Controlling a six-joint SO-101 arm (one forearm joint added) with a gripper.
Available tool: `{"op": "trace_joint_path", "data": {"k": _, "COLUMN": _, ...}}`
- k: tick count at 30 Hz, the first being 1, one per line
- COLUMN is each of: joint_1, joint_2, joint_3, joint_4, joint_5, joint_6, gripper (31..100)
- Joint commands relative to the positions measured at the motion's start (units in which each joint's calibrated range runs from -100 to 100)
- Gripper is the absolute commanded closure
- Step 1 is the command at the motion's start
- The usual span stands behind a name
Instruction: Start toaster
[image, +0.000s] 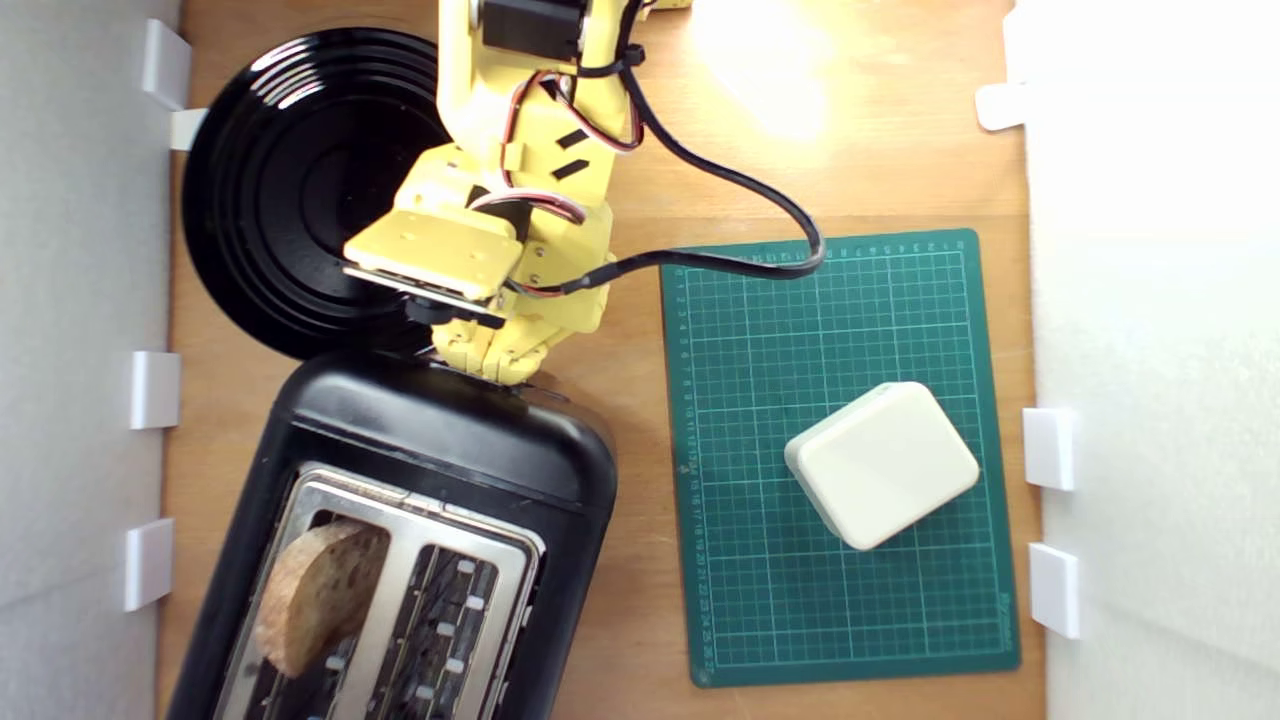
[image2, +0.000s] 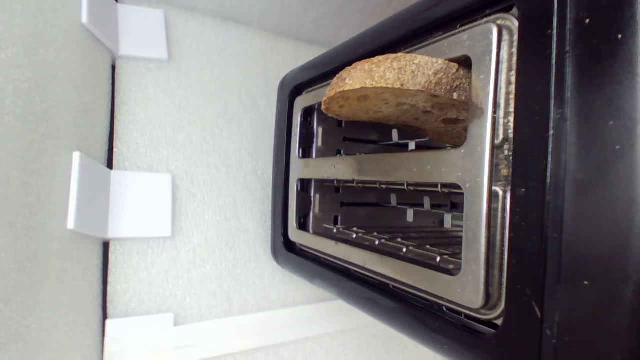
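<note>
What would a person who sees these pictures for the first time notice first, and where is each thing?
The glossy black toaster fills the lower part of the exterior view's left, with a brown bread slice sticking up from one slot while the other slot is empty. The yellow arm reaches down from the top, its gripper at the toaster's near end. On the exterior view's right, a cream rounded box sits on a green cutting mat.

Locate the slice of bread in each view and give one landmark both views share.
Exterior view: the bread slice stands in the slot nearer the exterior view's left of the toaster, near the bottom edge.
Wrist view: the bread slice sticks up from one slot; the other is empty.
Shared landmark: the silver top plate.
</note>
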Motion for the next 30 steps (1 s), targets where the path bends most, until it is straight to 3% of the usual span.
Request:
{"op": "trace_joint_path", "data": {"k": 1, "joint_1": 1.43, "joint_2": -0.7, "joint_3": 4.86, "joint_4": 0.98, "joint_5": -6.33, "joint_6": 2.41, "gripper": 98.9}}
{"op": "trace_joint_path", "data": {"k": 10, "joint_1": 3.73, "joint_2": -0.78, "joint_3": 11.58, "joint_4": 2.01, "joint_5": -10.1, "joint_6": 2.46, "gripper": 98.9}}
{"op": "trace_joint_path", "data": {"k": 18, "joint_1": 3.02, "joint_2": -4.94, "joint_3": 18.67, "joint_4": 1.92, "joint_5": -10.27, "joint_6": 2.46, "gripper": 98.9}}
{"op": "trace_joint_path", "data": {"k": 30, "joint_1": 1.43, "joint_2": -4.44, "joint_3": 19.31, "joint_4": 2.11, "joint_5": -12.75, "joint_6": 2.51, "gripper": 98.9}}
